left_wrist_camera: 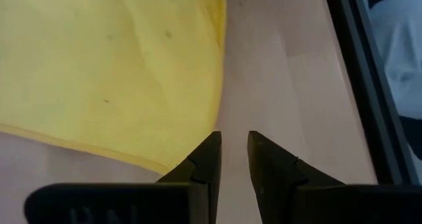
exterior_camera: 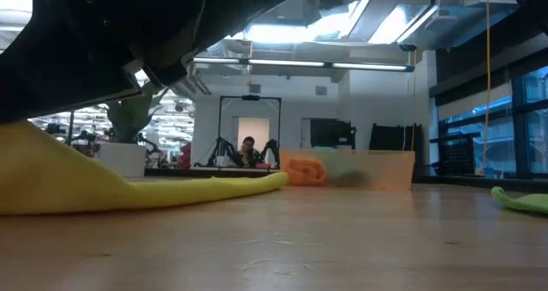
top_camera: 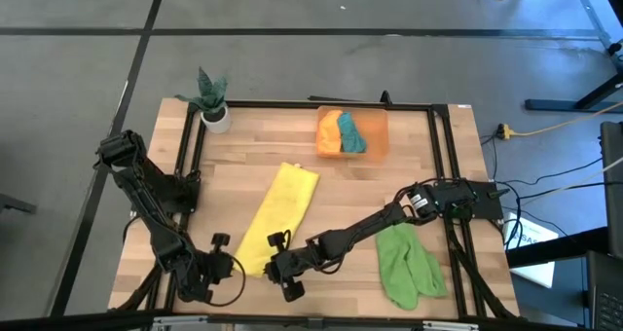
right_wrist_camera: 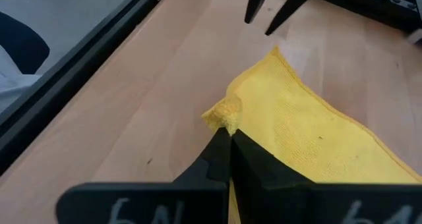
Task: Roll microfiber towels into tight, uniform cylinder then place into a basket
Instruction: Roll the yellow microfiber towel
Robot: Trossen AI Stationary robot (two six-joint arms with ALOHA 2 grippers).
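Right claw [right_wrist_camera: 227, 141] pinches yellow towel [right_wrist_camera: 316, 138] corner.

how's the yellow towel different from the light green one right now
The yellow towel lies stretched in a long strip near the table's middle; the light green towel sits crumpled toward the right side. The right hand is shut on a pinched corner of the yellow towel and the left hand waits open beside its edge; nothing touches the green one. Both are unrolled and outside the basket.
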